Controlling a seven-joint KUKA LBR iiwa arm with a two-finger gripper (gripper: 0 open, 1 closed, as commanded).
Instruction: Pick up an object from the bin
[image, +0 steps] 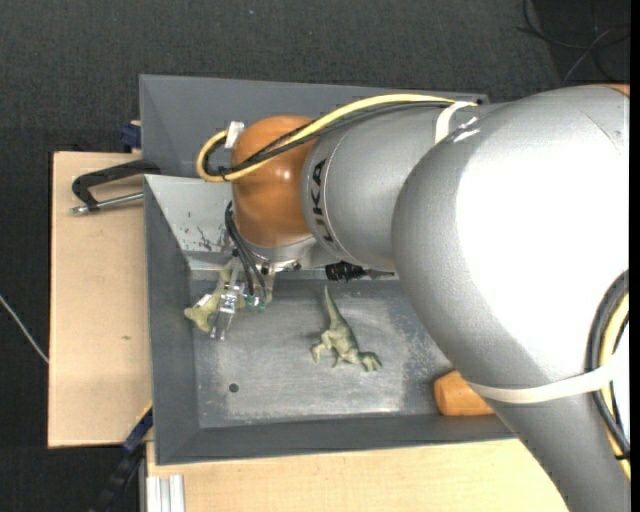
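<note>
My gripper (238, 298) hangs low over the left part of the bin, under the arm's orange cover. A small pale yellow-green thing (203, 315) lies right beside its left side, touching it or nearly so; its shape is hard to make out. A green toy dinosaur (341, 341) with a long tail lies on the bin floor to the gripper's right, well apart from it.
An orange rounded thing (458, 396) lies at the bin's lower right, partly hidden by the arm. The arm covers the bin's right half and back. The bin's left wall stands close to the gripper.
</note>
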